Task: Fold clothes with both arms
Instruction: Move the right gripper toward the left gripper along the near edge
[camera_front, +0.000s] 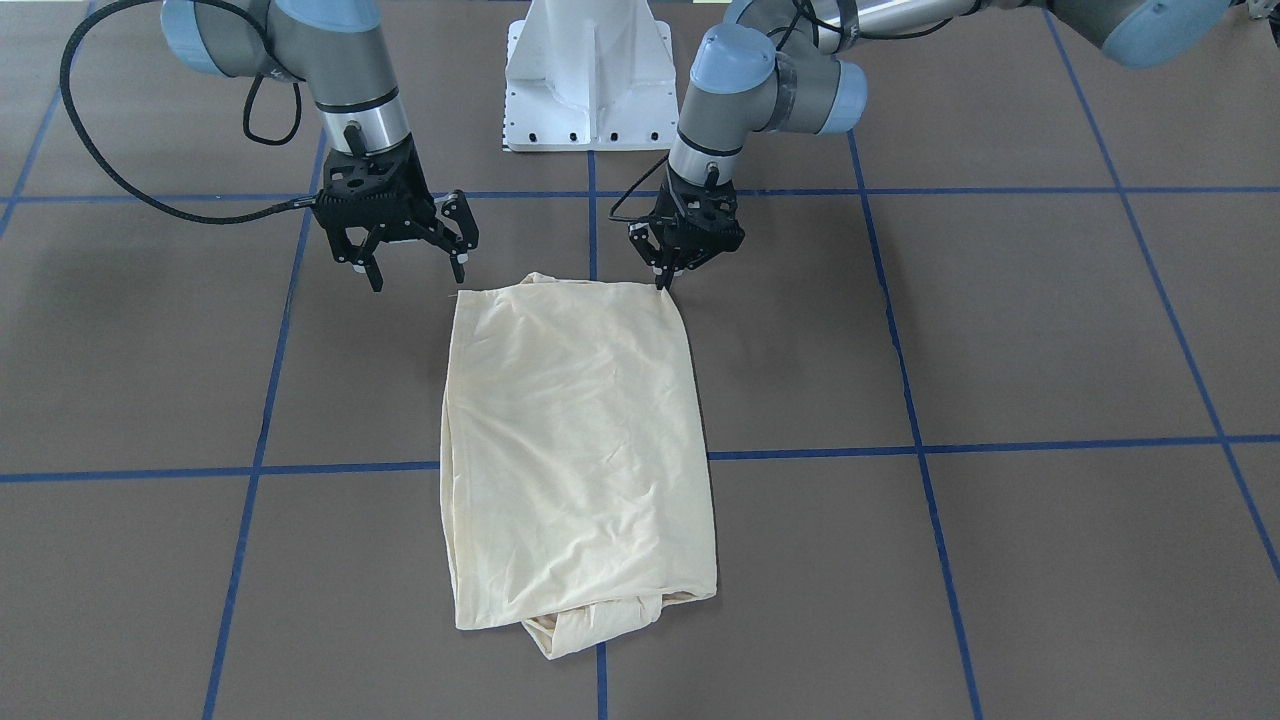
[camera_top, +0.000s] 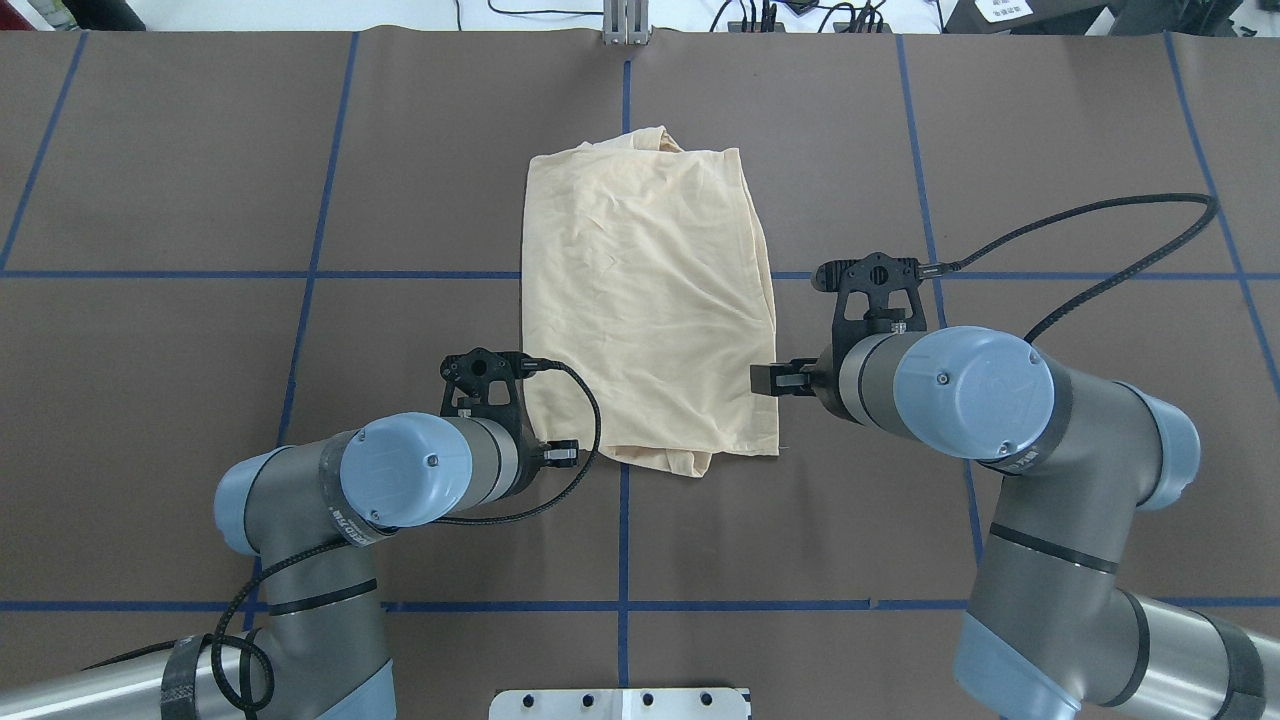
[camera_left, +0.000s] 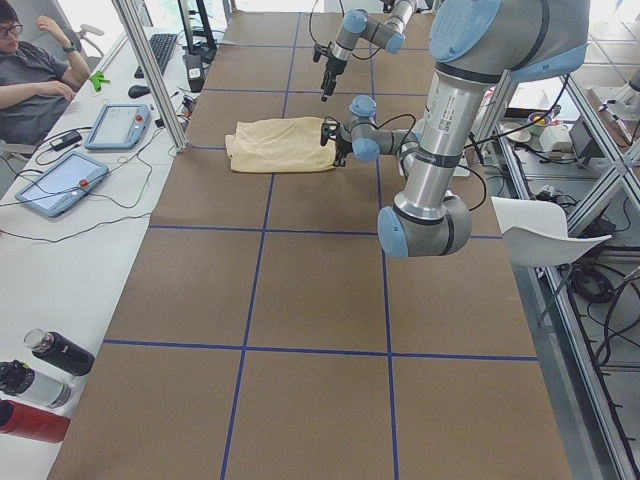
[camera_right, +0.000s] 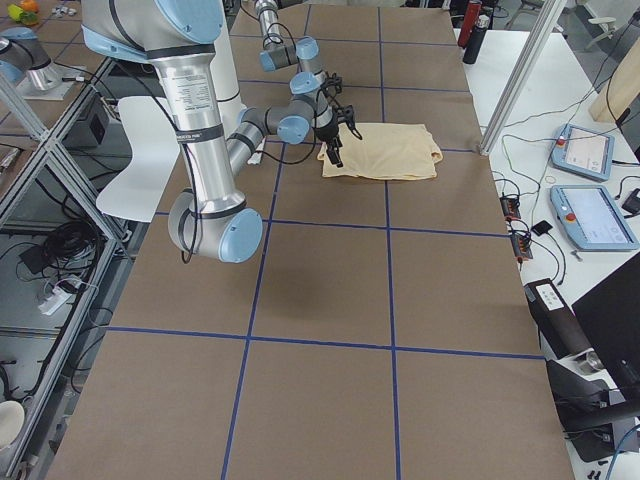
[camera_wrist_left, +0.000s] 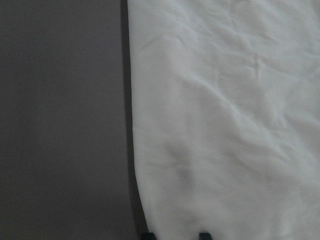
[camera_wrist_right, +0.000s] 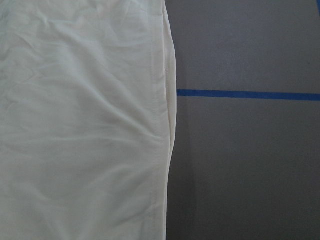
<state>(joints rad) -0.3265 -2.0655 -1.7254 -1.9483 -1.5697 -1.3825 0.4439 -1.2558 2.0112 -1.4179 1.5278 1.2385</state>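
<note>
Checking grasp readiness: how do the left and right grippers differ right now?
The left gripper has its jaws close together; the right gripper is spread wide. The left gripper's tips sit at a corner of the shirt; the right gripper hangs just beside the other corner, apparently off the cloth. Both point down at the shirt's robot-side edge.

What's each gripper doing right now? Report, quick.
Left gripper: nearly shut at the corner of the shirt; whether it grips the cloth cannot be told.
Right gripper: open, holding nothing, beside the shirt.
</note>
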